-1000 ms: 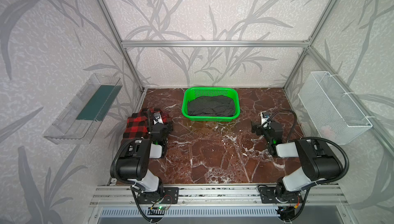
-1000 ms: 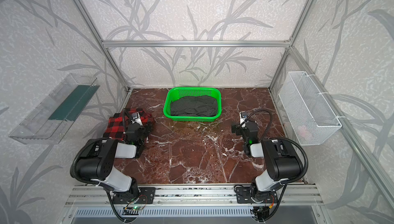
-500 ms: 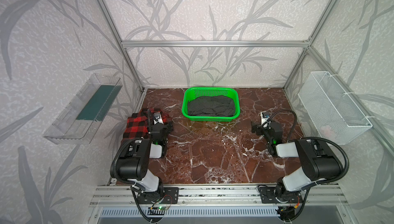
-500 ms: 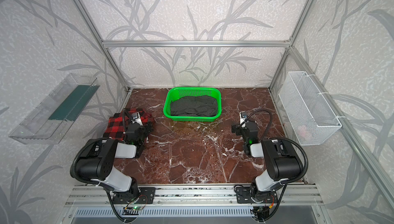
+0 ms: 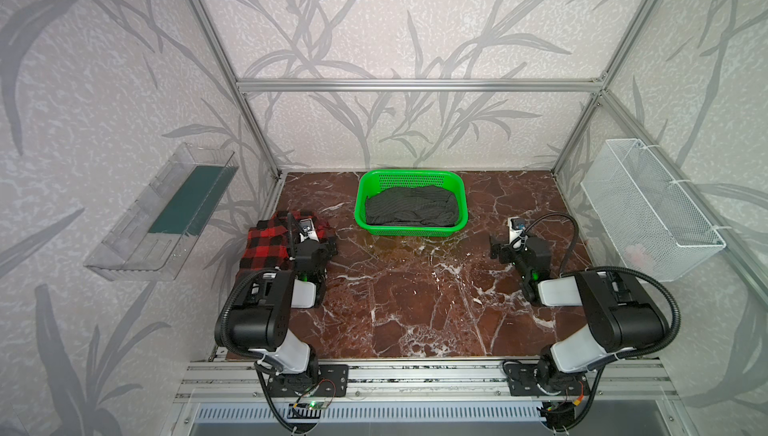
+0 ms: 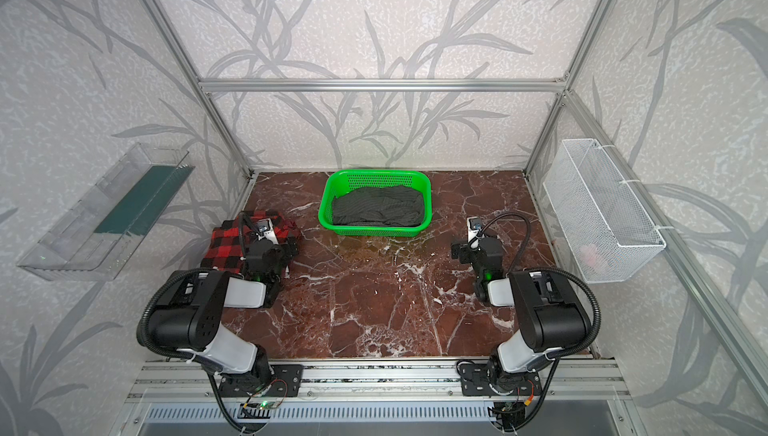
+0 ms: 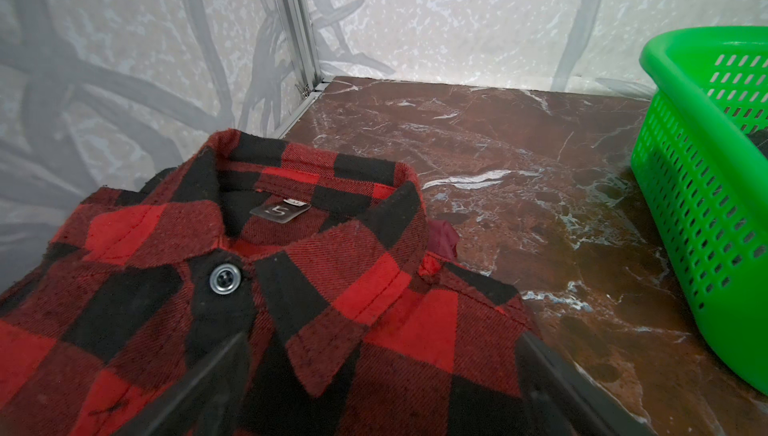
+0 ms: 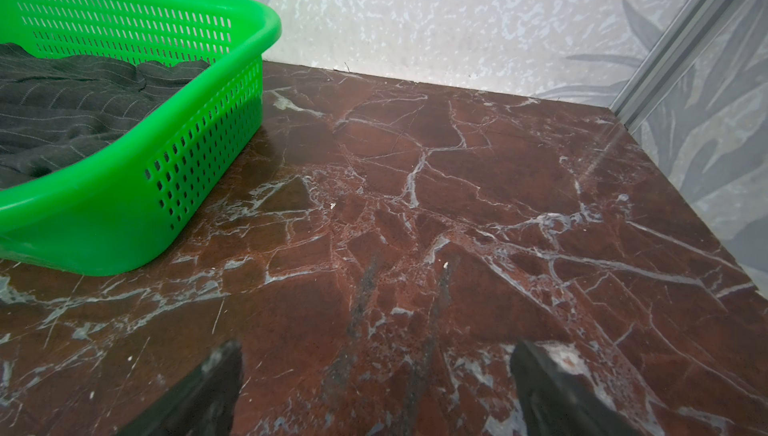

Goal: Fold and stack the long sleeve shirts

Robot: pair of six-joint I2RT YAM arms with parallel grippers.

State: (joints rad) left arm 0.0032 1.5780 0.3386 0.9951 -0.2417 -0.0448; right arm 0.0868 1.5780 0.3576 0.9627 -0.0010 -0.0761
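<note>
My left gripper and right gripper are standing open, empty. Plaid shirt is lying, seemingly folded, left of the green basket. Pinstripe shirt is slumping inside it: soft, light, limp. I'm favouring pinching a raised fold.

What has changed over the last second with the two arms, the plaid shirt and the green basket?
Nothing has visibly changed. The left gripper stays open over the folded red-and-black plaid shirt, and the right gripper stays open over the marble tabletop. The charcoal pinstriped shirt still lies in the green basket.
</note>
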